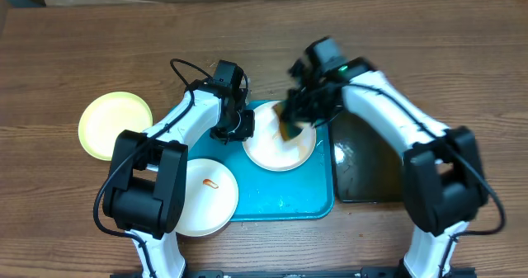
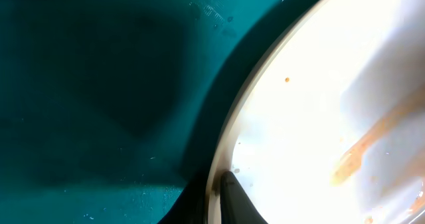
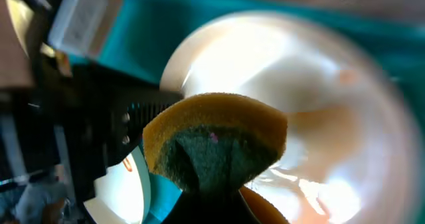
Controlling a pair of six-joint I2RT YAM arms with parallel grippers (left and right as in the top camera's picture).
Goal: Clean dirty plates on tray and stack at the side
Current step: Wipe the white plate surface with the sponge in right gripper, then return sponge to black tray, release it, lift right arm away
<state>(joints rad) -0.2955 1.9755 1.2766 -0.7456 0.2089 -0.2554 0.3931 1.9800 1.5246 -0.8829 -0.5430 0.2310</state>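
Observation:
A white plate [image 1: 280, 150] with an orange smear lies on the turquoise tray [image 1: 285, 204]. My left gripper [image 1: 237, 127] is shut on its left rim; in the left wrist view one finger [image 2: 224, 183] lies on the rim of the plate [image 2: 312, 117]. My right gripper [image 1: 299, 111] is shut on a yellow-and-green sponge [image 1: 290, 123] over the plate's far edge; the sponge [image 3: 212, 141] hides the fingers [image 3: 219, 181] above the plate [image 3: 305, 98]. A second white plate [image 1: 206, 197] with a small orange mark overlaps the tray's left edge. A pale yellow-green plate [image 1: 115, 125] lies on the table at the left.
A narrow glossy black tray [image 1: 367, 175] lies right of the turquoise tray, under my right arm. The wooden table [image 1: 124, 47] extends to the back. My left arm [image 3: 99, 117] shows in the right wrist view, close to the sponge.

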